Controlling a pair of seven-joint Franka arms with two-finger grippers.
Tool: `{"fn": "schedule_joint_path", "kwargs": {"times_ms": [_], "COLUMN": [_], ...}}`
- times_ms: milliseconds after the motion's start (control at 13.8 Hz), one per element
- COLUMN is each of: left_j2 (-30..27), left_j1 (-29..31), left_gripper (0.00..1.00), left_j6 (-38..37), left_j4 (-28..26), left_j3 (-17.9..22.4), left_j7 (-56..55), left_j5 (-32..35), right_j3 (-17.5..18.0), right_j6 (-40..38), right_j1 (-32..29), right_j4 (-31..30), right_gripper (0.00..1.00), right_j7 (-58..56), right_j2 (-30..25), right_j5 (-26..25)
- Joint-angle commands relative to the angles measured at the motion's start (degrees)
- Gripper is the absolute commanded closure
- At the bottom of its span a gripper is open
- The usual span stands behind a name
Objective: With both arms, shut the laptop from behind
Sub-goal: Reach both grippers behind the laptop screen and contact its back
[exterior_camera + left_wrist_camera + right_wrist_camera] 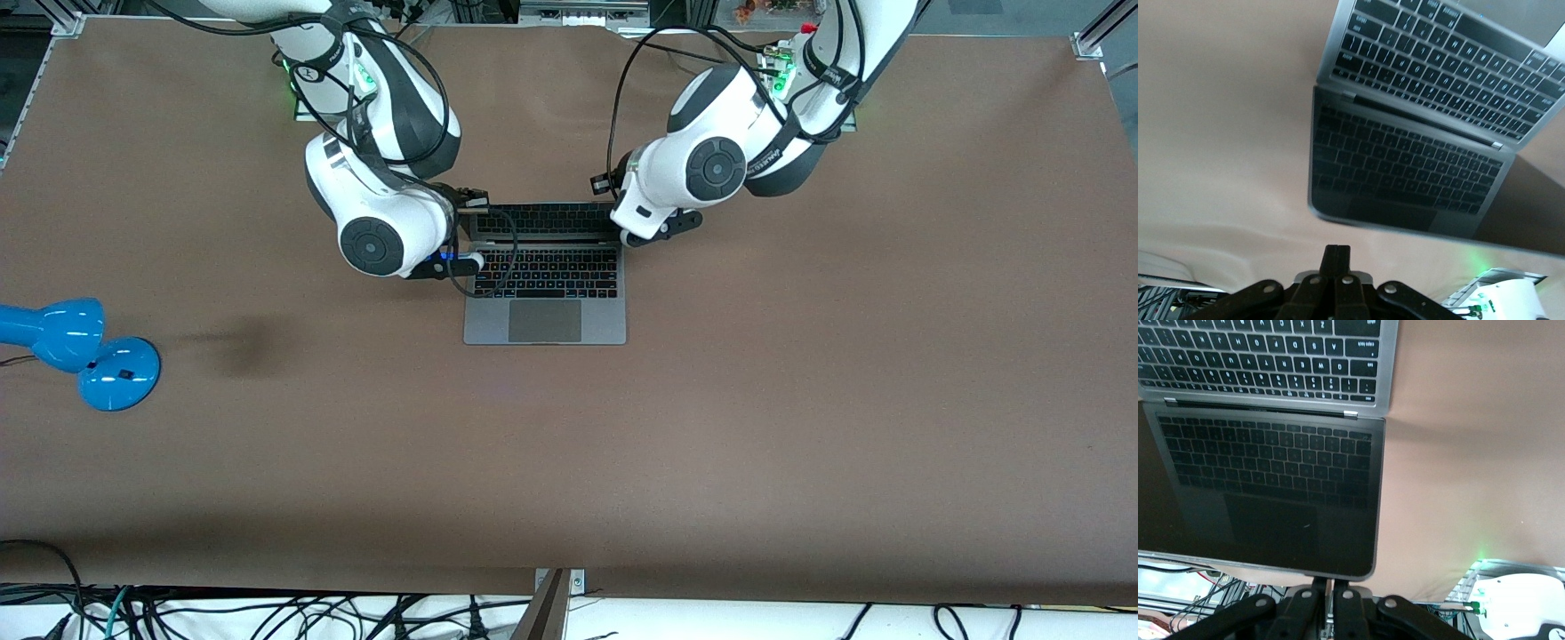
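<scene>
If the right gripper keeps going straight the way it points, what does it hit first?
Most likely the top edge of the laptop screen: the shut right gripper sits right at it, with the dark glass just ahead. Whether they touch is unclear.

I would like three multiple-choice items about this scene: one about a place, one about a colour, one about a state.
1. Where does the lamp stand?
A. toward the right arm's end of the table
B. on the laptop
C. toward the left arm's end

2. What colour is the lamp?
A. red
B. blue
C. white

3. In what state is the laptop?
A. shut flat
B. open, screen dark
C. open, screen lit bright

Answers:
1 A: it sits at the table edge on the right arm's side.
2 B: its base and head are glossy blue.
3 B: the keyboard shows, and the dark screen mirrors the keys, with the left hand and right hand at its top edge.
</scene>
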Motion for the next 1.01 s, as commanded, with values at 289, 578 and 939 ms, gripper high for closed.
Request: {"fn": "schedule_joint_path", "kwargs": {"times_ms": [289, 578, 939], "left_j2": [5.92, 8.03, 12.25], "left_j1": [0.16, -0.11, -0.54], "left_gripper": [1.00, 1.00, 1.00], "left_j6": [-0.49, -0.41, -0.41], "left_j4": [6.44, 8.64, 12.95], "left_j3": [1.59, 2.39, 3.09], "left_j7": [-0.88, -1.05, -1.05], "left_j5": [5.21, 7.93, 10.39], "right_j3": [-0.07, -0.59, -2.00], "right_j6": [7.59, 10.23, 11.91], "right_j1": [-0.38, -0.56, -0.56], "right_j4": [0.32, 0.50, 2.95], "right_gripper": [0.92, 0.92, 0.92], "right_j7": [-0.95, -1.13, -1.30], "right_j2": [0.29, 1.78, 4.68], "right_j5": [-1.02, -1.02, -1.10]}}
